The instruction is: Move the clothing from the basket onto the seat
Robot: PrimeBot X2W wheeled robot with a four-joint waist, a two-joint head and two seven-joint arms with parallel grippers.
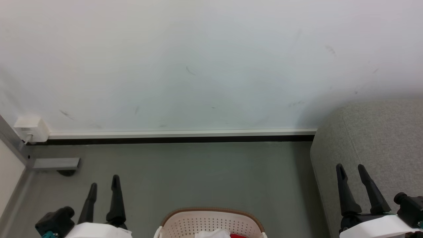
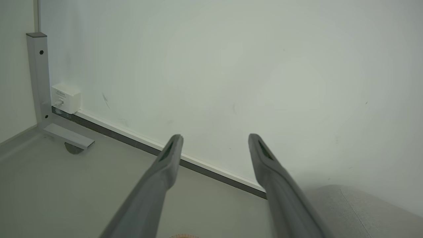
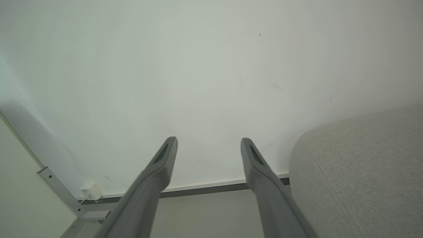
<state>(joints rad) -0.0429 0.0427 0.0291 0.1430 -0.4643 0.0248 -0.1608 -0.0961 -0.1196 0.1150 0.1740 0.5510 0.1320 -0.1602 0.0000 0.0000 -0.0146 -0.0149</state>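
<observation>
Basket (image 1: pixel 205 223) (clothing (image 1: pixel 236 236) seemingly inside) sits between left pincer (image 1: pixel 105 181) and right pincer (image 1: pixel 350 166), both agape.

Wall: I see a plain white wall (image 1: pixel 211 59) across the upper frame of the head view, with a few faint dark scuffs (image 1: pixel 190 70).
Skirting: a white skirting strip (image 1: pixel 181 133) runs along its foot, with a thin dark band just beneath.
Floor: a smooth grey floor (image 1: pixel 198 172) in mid frame.
Left corner: a small white socket box (image 1: pixel 30 127) sits just beside a grey metal post (image 1: pixel 13 142), whose flat foot (image 1: pixel 55 163) lies on the floor.
Light: soft and even, dimmer at the right.
</observation>
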